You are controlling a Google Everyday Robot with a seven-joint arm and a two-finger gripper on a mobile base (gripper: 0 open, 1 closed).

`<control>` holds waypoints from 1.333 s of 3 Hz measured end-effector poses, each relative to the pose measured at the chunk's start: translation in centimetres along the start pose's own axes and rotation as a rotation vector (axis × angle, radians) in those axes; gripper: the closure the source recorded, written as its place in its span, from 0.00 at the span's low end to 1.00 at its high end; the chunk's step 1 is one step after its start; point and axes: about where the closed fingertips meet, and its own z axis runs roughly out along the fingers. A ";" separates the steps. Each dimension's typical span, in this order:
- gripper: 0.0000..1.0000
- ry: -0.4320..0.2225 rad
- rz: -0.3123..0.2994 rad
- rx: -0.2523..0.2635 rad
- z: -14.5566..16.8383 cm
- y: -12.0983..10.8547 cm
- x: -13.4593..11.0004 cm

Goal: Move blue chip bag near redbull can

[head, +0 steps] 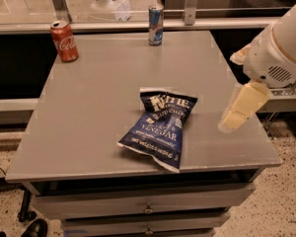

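Observation:
The blue chip bag [160, 127] lies flat near the front middle of the grey table [89, 107], black top toward the back. The redbull can [156, 24] stands upright at the table's far edge, well behind the bag. My gripper [233, 118] hangs above the table's right side, to the right of the bag and apart from it, pointing down and to the left. It holds nothing that I can see.
A red Coca-Cola can [64, 41] stands at the far left corner of the table. Drawers [148, 209] sit under the table front. A rail [138, 23] and glass run behind the table. My white arm [281, 53] reaches in from the right.

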 end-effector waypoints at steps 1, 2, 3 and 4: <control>0.00 -0.064 0.047 -0.014 1.9 0.2 -0.9; 0.00 -0.107 0.094 -0.042 3.8 1.0 -1.5; 0.17 -0.131 0.124 -0.067 5.3 1.8 -1.7; 0.41 -0.144 0.150 -0.082 6.2 2.3 -1.7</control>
